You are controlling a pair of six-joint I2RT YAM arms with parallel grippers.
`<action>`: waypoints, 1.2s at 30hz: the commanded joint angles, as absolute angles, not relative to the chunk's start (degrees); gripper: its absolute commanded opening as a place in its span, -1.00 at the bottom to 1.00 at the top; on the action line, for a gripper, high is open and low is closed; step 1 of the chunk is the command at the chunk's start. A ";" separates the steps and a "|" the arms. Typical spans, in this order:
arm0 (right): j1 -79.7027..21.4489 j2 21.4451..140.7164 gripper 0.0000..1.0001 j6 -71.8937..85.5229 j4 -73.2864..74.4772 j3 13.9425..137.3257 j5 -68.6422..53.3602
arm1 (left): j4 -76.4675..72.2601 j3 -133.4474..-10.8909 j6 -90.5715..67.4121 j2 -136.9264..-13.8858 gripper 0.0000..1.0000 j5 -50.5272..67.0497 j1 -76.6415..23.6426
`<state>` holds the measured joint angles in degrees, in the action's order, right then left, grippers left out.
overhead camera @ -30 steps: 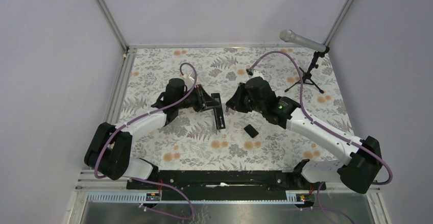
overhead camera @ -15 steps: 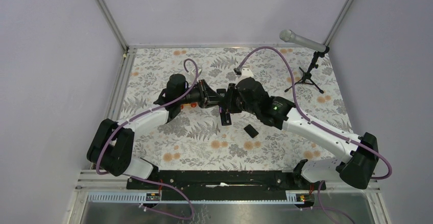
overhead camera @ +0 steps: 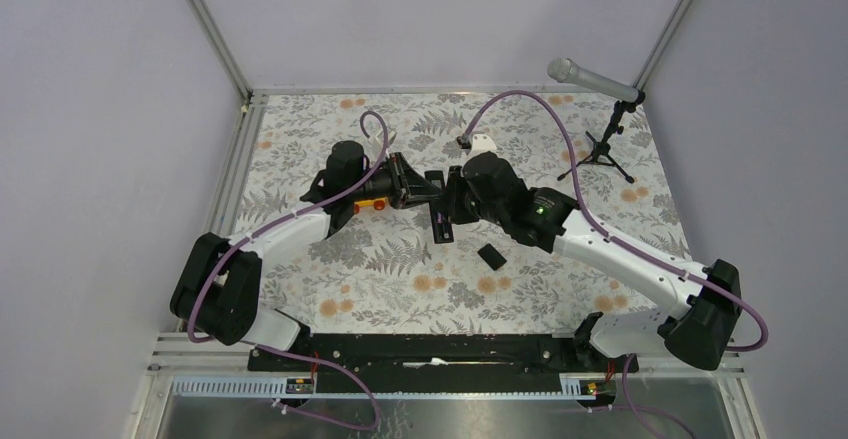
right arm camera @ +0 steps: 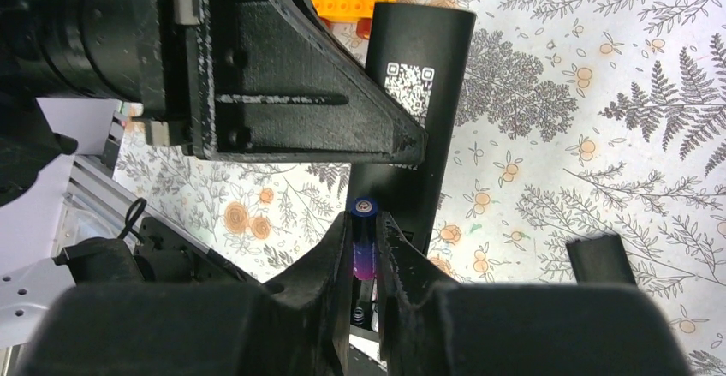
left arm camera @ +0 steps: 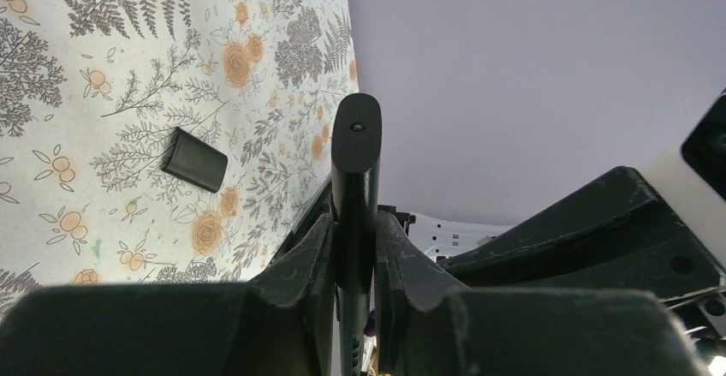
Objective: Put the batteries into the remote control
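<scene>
The remote control (overhead camera: 441, 227) is a slim black bar held off the mat, with my left gripper (overhead camera: 430, 187) shut on its upper part. It stands edge-on between the left fingers (left arm camera: 301, 260) in the left wrist view, the remote control (left arm camera: 355, 162) rising past them. My right gripper (overhead camera: 452, 204) sits right against it and is shut on a purplish-blue battery (right arm camera: 363, 243). That battery points at the remote control (right arm camera: 417, 128), whose back shows a QR label. A spring of the open compartment (right arm camera: 358, 314) shows below the battery.
A small black cover (overhead camera: 490, 255) lies flat on the floral mat right of the remote; it also shows as the cover (left arm camera: 194, 159) and the cover (right arm camera: 604, 260). An orange toy car (overhead camera: 375, 202) sits under the left wrist. A microphone stand (overhead camera: 603, 144) stands at back right.
Both grippers have come together over the middle of the mat. The right gripper with the battery moved left up to the remote. The left arm shifted, uncovering the orange car.
</scene>
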<state>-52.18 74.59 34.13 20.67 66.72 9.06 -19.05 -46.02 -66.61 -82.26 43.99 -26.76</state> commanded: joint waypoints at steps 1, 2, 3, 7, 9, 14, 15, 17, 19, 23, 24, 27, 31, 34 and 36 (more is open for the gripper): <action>-52.87 75.10 -0.75 32.58 21.65 69.04 7.78 | -22.57 -49.29 -67.03 -82.43 -1.00 45.40 -26.89; -52.84 75.00 -0.75 32.56 21.73 68.86 8.00 | -22.93 -49.38 -67.32 -82.44 -1.00 45.56 -26.89; -52.82 74.79 -0.75 32.52 21.71 68.70 8.14 | -23.36 -49.33 -67.58 -82.46 -1.00 45.74 -26.89; -52.82 75.23 -0.75 31.84 22.31 69.47 6.27 | -24.58 -49.10 -68.38 -82.82 -1.00 46.02 -26.89; -52.82 75.87 -0.74 31.75 23.37 70.09 5.15 | -26.11 -48.96 -69.37 -83.17 -1.00 46.24 -26.89; -52.86 77.57 -0.69 31.56 27.65 72.06 3.05 | -28.91 -48.77 -70.14 -82.82 -1.00 45.78 -26.86; -52.83 78.03 -0.68 31.55 28.49 72.56 2.61 | -29.45 -48.51 -70.03 -82.47 -1.00 45.33 -26.84; -52.82 78.50 -0.66 31.93 29.46 73.28 2.34 | -29.65 -48.34 -69.55 -81.84 -1.00 44.74 -26.82; -52.83 78.50 -0.63 32.41 29.52 73.39 2.39 | -29.73 -48.19 -69.63 -81.34 -1.00 44.38 -26.76; -52.86 78.61 -0.53 33.57 30.11 74.44 4.04 | -30.15 -47.67 -70.05 -80.49 -1.00 43.60 -26.81; -52.83 78.71 -0.49 34.00 30.59 75.04 4.81 | -30.27 -47.50 -70.05 -80.29 -1.00 43.40 -26.81; -52.74 79.72 -0.36 35.12 32.91 77.87 6.57 | -30.68 -46.93 -69.96 -79.92 -1.00 42.96 -26.81; -52.67 80.98 -0.24 37.16 36.36 81.98 7.98 | -31.36 -46.18 -69.77 -79.72 -1.00 42.48 -26.81; -52.25 81.04 -0.18 38.88 38.12 84.01 8.47 | -31.36 -46.05 -69.56 -79.80 -1.00 42.12 -26.81; -51.83 80.97 -0.17 39.63 38.81 84.60 9.00 | -31.70 -45.89 -69.81 -79.77 -1.00 42.14 -26.81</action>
